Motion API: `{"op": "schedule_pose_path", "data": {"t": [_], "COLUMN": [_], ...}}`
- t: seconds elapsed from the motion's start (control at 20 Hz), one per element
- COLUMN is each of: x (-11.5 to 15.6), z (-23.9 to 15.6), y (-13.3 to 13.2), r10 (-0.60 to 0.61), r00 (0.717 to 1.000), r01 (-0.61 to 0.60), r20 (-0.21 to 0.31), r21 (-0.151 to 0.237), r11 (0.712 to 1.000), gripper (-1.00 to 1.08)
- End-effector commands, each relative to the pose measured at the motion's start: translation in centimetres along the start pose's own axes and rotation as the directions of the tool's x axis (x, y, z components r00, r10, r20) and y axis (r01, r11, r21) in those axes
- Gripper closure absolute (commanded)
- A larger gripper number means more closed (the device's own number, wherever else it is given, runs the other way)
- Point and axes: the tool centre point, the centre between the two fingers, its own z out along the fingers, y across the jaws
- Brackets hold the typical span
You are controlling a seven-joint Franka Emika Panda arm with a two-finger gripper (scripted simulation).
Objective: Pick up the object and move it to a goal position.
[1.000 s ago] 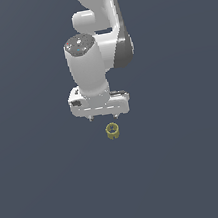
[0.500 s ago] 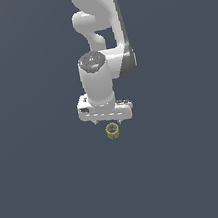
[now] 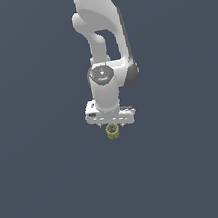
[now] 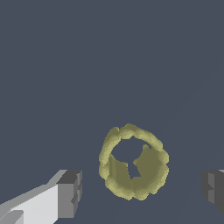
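The object [image 3: 112, 130] is a small olive-yellow hollow cylinder with a notched rim, standing upright on the dark grey floor. In the exterior view the white gripper [image 3: 111, 124] hangs right over it, its body hiding all but the tips of the fingers. In the wrist view the object [image 4: 133, 162] lies between the two grey-tipped fingers [image 4: 70, 194], with a clear gap on each side. The gripper [image 4: 141, 190] is open and touches nothing.
The white arm [image 3: 101, 36] rises straight up behind the gripper to the top of the exterior view. Only the flat dark grey floor [image 3: 53, 182] shows around the object.
The gripper has swung toward the exterior view's right and lowered, so it now sits centred over the object instead of up and to its left. The object has not moved.
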Motion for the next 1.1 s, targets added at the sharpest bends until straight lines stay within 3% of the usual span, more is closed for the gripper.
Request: {"op": "schedule_pose_path", "data": {"t": [0.0, 0.95, 1.0, 1.05], "x": [-0.1, -0.1, -0.1, -0.1], "z": [0.3, 5.3, 5.3, 5.3], "y": [-0.1, -0.1, -0.1, -0.1], "r10": [0.001, 0.002, 0.002, 0.002], "r00": [1.0, 1.0, 1.0, 1.0], "r01": [-0.001, -0.002, -0.002, -0.002], "r20": [-0.001, -0.001, -0.001, -0.001], "r21": [-0.001, -0.001, -0.001, -0.001], "r11": [1.0, 1.0, 1.0, 1.0], "gripper": [-0.92, -0.92, 1.08, 1.08]}}
